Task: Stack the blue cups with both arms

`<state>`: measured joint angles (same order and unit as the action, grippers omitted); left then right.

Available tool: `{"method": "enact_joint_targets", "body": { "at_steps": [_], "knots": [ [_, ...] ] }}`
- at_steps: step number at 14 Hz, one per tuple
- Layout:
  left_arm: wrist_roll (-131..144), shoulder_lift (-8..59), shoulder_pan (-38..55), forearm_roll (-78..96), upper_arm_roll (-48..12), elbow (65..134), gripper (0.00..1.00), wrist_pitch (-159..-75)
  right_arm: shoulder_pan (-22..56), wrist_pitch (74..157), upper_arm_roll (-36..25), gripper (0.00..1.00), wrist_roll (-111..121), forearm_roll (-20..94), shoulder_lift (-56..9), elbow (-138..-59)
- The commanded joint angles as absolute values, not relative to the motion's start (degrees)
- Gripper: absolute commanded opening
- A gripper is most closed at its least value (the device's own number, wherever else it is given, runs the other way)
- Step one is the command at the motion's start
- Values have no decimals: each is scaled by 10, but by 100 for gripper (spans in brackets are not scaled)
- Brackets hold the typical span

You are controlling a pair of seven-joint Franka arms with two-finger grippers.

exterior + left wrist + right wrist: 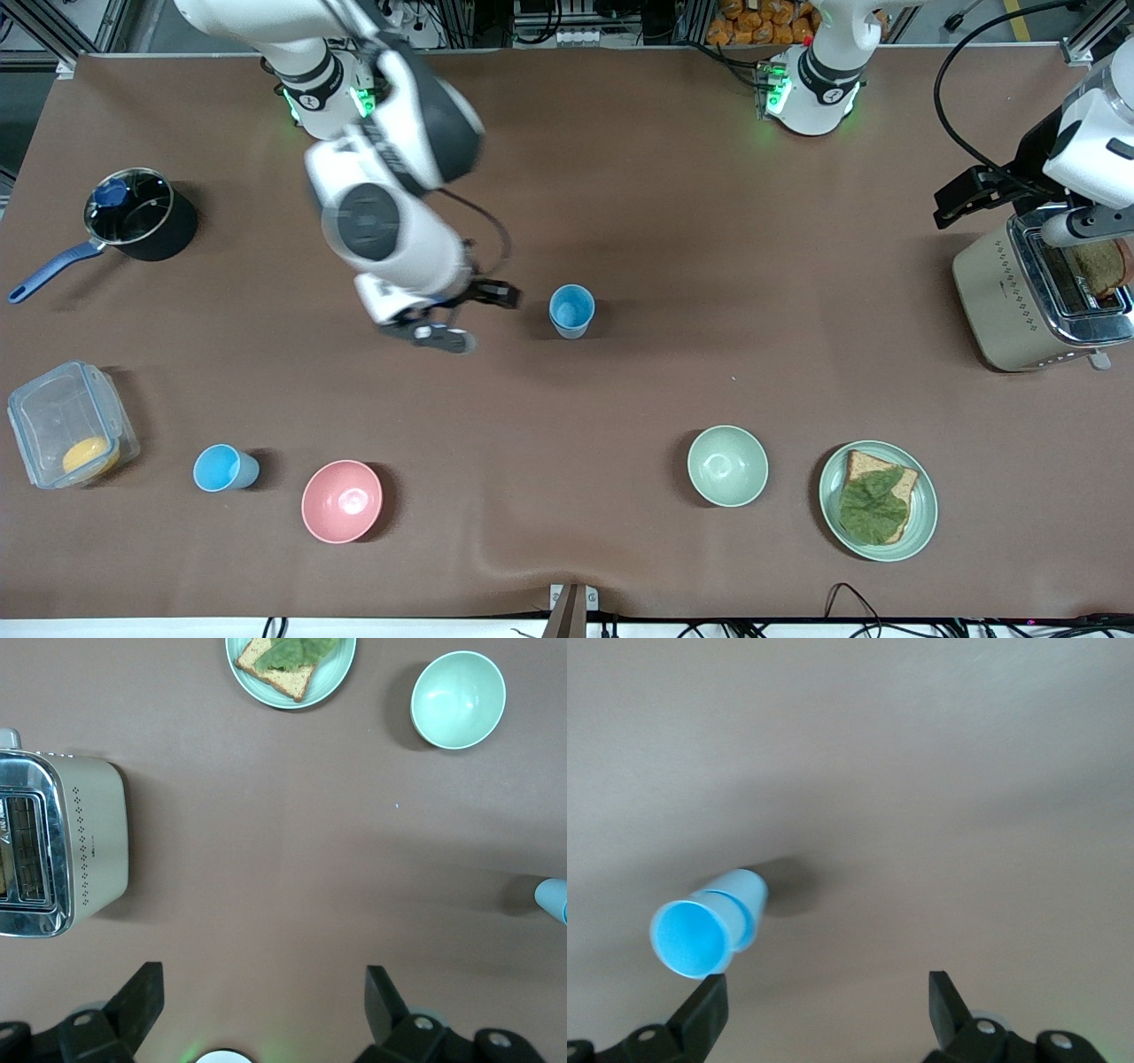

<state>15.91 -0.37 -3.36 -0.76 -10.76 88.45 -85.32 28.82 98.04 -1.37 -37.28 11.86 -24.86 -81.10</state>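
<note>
Two blue cups, one inside the other, stand upright in the middle of the table. They show in the right wrist view, and their edge shows in the left wrist view. A third blue cup stands nearer the front camera, toward the right arm's end, beside the pink bowl. My right gripper is open and empty, well above the table beside the middle cups and apart from them; its jaws stand wide. My left gripper is open and empty, high over the table beside the toaster; its jaws stand wide.
A pale green bowl and a plate with bread and lettuce lie near the front camera. A dark pot with a blue handle and a clear box holding something yellow sit toward the right arm's end.
</note>
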Motion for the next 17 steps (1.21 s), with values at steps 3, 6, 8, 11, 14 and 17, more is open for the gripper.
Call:
{"method": "enact_joint_targets", "body": {
  "at_steps": [3,6,8,11,14,17],
  "knots": [
    [149,-11,-37,-13,-110,878,100,-850,184,970,-3,100,-166,70,-128,-951],
    [156,-5,-37,-15,-113,863,100,-850,101,965,-3,100,-23,58,-91,-977],
    [156,-4,-36,-17,-113,860,100,-850,56,955,-3,100,31,58,-62,-981],
    [150,-4,-36,-18,-113,856,100,-850,19,929,-3,100,37,43,-8,-971],
    [149,-5,-36,-18,-111,854,100,-848,14,913,0,100,37,4,17,-950],
    [149,-4,-36,-17,-112,854,100,-848,-49,853,62,100,32,-1,-2,-891]
  ]
}}
